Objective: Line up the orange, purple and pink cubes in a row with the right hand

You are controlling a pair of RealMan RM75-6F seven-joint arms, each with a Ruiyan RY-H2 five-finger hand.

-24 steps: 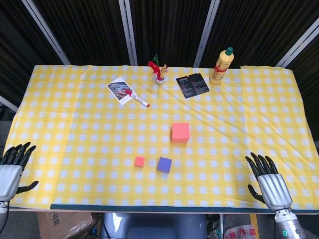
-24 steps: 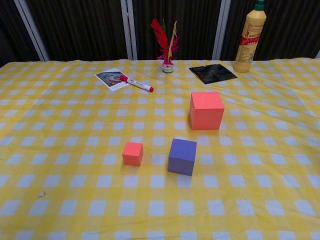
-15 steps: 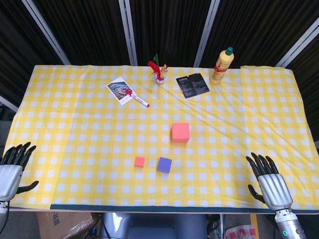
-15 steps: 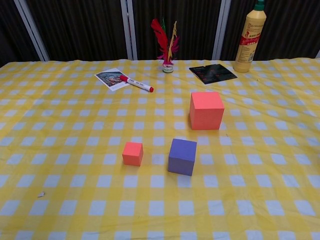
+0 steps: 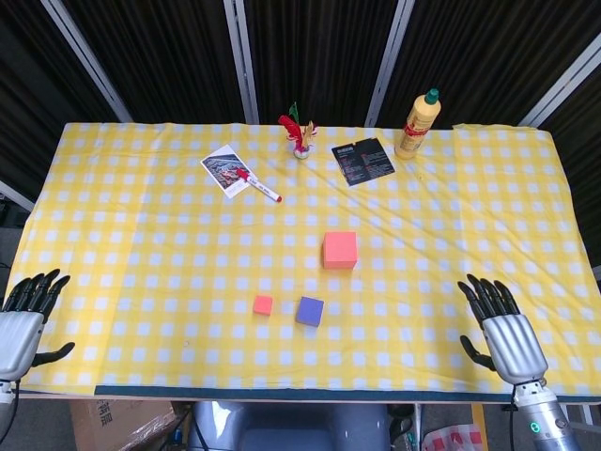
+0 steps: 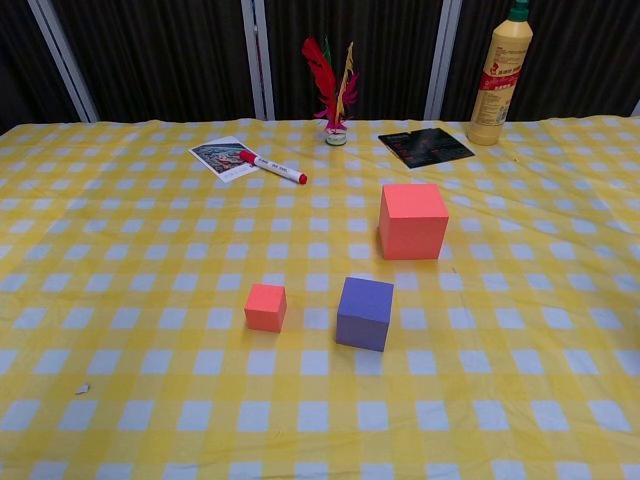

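A small orange cube (image 5: 263, 304) (image 6: 265, 307) and a purple cube (image 5: 310, 311) (image 6: 364, 313) sit side by side near the front middle of the yellow checked tablecloth (image 5: 141, 244). The larger pink cube (image 5: 340, 250) (image 6: 412, 221) stands behind the purple one, slightly to its right. My right hand (image 5: 502, 329) hovers at the front right corner of the table, fingers spread, holding nothing, far right of the cubes. At the front left edge my left hand (image 5: 21, 319) is likewise open and empty. Neither hand shows in the chest view.
Along the back of the table are a photo card (image 5: 224, 171) with a red marker (image 5: 257, 186) on it, a feathered shuttlecock (image 5: 299, 133), a black card (image 5: 363, 160) and a yellow bottle (image 5: 418, 124).
My right hand has edged slightly forward over the table's front corner. The left hand has stayed at the same height. The cubes have not moved.
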